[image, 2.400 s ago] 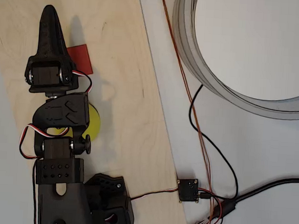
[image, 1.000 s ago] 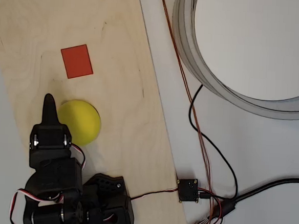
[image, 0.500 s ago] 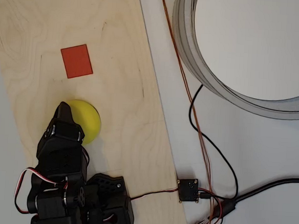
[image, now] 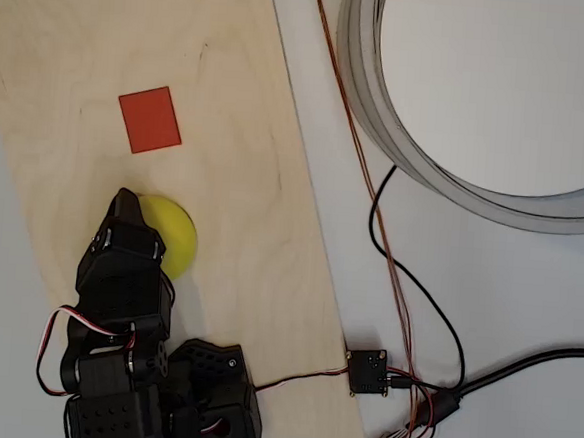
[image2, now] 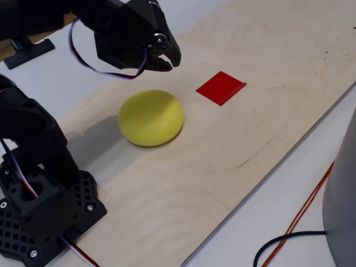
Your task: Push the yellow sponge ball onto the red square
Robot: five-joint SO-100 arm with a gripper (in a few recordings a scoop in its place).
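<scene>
The yellow sponge ball (image2: pixel 151 118) rests on the pale wooden board (image2: pixel 267 105), apart from the red square (image2: pixel 221 87), which lies flat on the same board; in the fixed view the square sits up and to the right of the ball with bare wood between them, and in the overhead view the red square (image: pixel 150 119) lies above the yellow sponge ball (image: pixel 177 234), again with a strip of board separating the two. The black gripper (image2: pixel 168 57) hangs over the ball, raised off the board, its tip reaching past the ball's upper edge toward the square without touching either one as far as the fixed view shows; its two fingers look pressed together at the tip with nothing between them. In the overhead view the gripper (image: pixel 125 204) covers the left part of the ball, leaving only the ball's right side and top rim showing. The arm's black base (image2: pixel 41 214) stands on the board's corner on the far side of the ball from the square. Beyond the board's right edge in the overhead view, well away from the ball, a large grey ring (image: pixel 379 125) lies on the white table (image: pixel 527 296), with thin orange and black cables (image: pixel 390 256) trailing beside it
</scene>
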